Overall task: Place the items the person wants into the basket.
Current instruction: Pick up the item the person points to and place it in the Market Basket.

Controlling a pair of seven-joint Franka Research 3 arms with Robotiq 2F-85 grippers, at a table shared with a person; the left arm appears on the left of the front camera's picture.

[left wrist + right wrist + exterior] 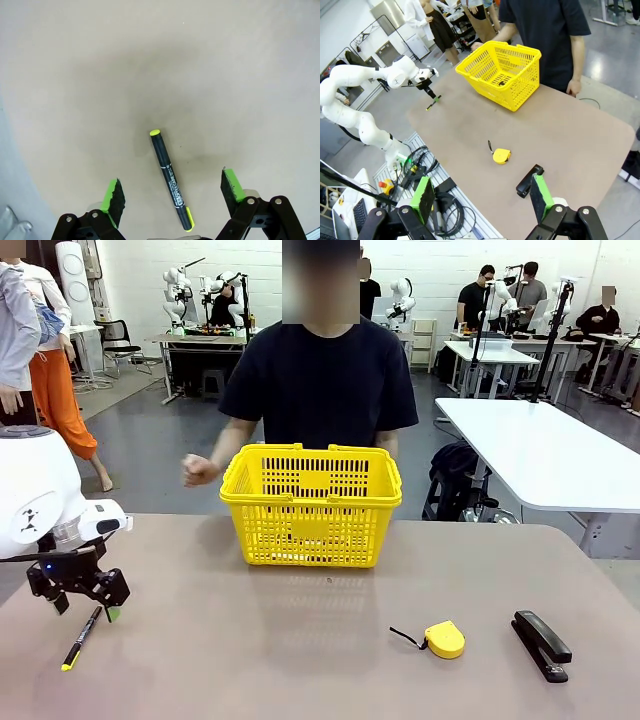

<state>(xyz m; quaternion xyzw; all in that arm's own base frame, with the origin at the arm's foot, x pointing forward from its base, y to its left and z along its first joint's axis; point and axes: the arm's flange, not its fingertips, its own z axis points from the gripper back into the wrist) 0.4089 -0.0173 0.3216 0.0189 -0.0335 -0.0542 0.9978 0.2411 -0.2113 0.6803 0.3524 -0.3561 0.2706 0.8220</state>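
Lying near-left on the surface (300, 640): thin black pen (81, 637), just below the left gripper (84, 595), well apart from the basket (312, 505)

Left wrist view: pen (170, 179) between spread fingers (114, 199); judged light, stiff, slick; take it mid-barrel, across its width

Right wrist view: right gripper (482, 196) parted, holding nothing

Yellow lattice basket (311, 505); black pen (171, 179), yellow tips; beige table (300, 640).
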